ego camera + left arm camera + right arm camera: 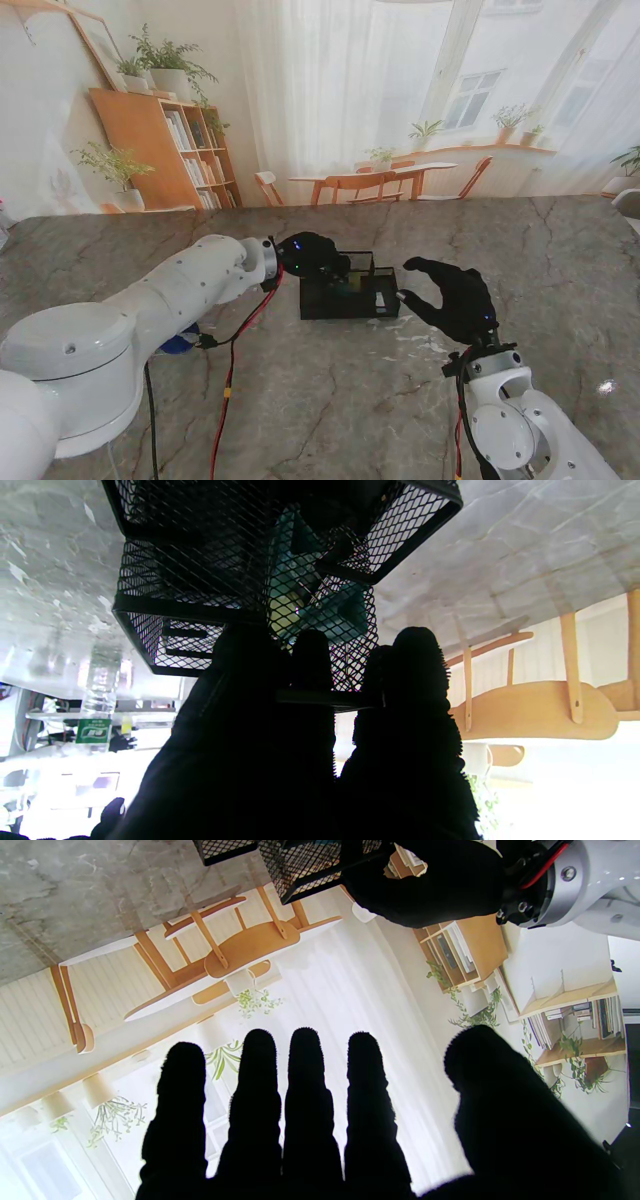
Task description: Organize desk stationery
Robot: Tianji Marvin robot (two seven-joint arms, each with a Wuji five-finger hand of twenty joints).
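A black wire-mesh desk organiser [348,291], probably light and stiff, is gripped at its left rim by the left hand [312,255]; the right hand [455,297] hovers spread, empty.

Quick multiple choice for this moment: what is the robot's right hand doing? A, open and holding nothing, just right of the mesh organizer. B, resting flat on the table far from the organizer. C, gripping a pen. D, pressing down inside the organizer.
A: the right hand has its fingers spread with nothing between them, beside the right end of the black mesh organizer.
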